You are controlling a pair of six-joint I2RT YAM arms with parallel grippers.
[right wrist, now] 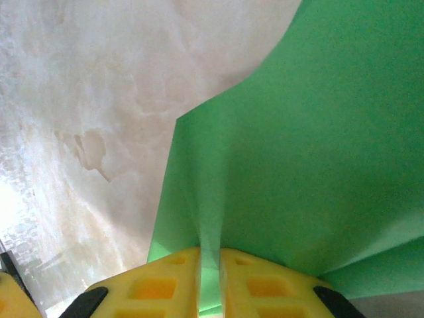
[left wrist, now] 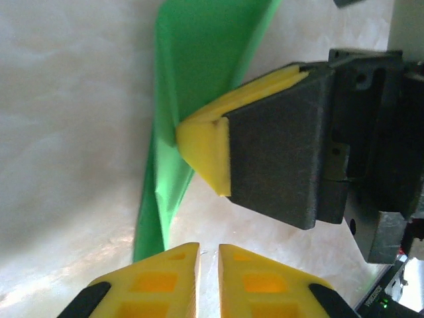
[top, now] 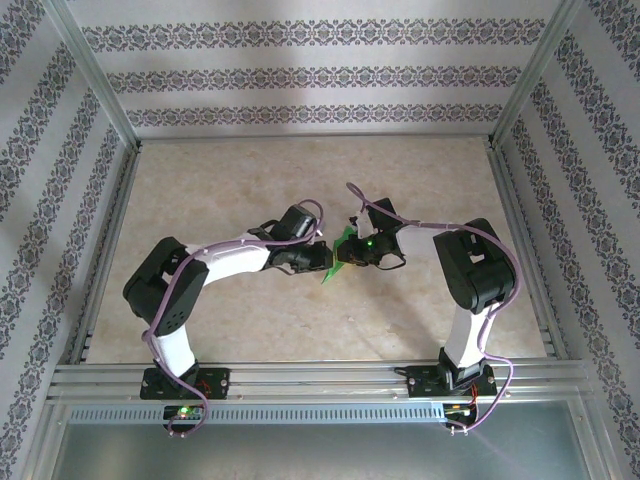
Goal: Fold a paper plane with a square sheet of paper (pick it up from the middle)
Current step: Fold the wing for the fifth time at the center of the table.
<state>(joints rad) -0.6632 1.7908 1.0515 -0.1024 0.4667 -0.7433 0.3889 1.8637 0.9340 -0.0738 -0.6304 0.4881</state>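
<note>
Green paper (right wrist: 311, 152) tight within right pincer (right wrist: 209, 260); left pincer (left wrist: 209, 257) just beside, near-closed, empty

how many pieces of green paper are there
1. The green paper is mid-table between the two arms, creased, pinched in the right gripper. The left gripper is close by, not holding it. The arms could hide another piece.

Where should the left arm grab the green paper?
Probably the narrow folded strip of the green paper sticking out past the right fingers, approached from the left arm's side, fingers across the crease: it is layered and unblocked there.
</note>
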